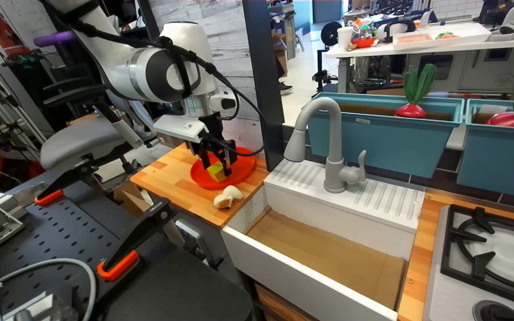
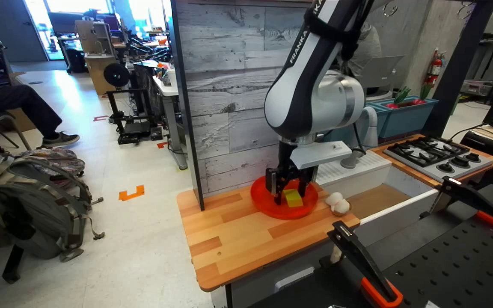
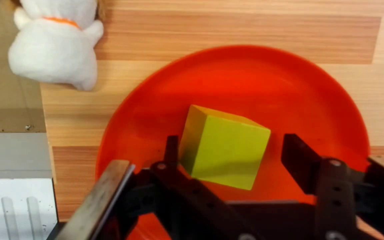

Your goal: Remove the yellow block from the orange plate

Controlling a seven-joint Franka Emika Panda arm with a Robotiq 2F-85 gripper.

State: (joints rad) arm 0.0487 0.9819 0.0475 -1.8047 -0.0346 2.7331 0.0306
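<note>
The yellow block [image 1: 216, 172] is a small cube sitting on the round orange plate [image 1: 244, 172]. The block also shows in an exterior view [image 2: 293, 199] and large in the wrist view [image 3: 235, 143]. The plate lies on the wooden counter and shows in the wrist view [image 3: 245, 71] and in an exterior view [image 2: 263, 206]. My gripper [image 3: 232, 149] is open and low over the plate, with one finger on each side of the block. The left finger in the wrist view is very close to the block; a clear gap separates the right finger from it. The block sits slightly rotated between them.
A small white plush toy [image 3: 53, 55] lies on the counter [image 2: 246, 239] beside the plate, near the sink [image 1: 324, 249]. A grey faucet [image 1: 335, 133] stands behind the sink. A grey wood-patterned wall [image 2: 233, 85] rises close behind the plate.
</note>
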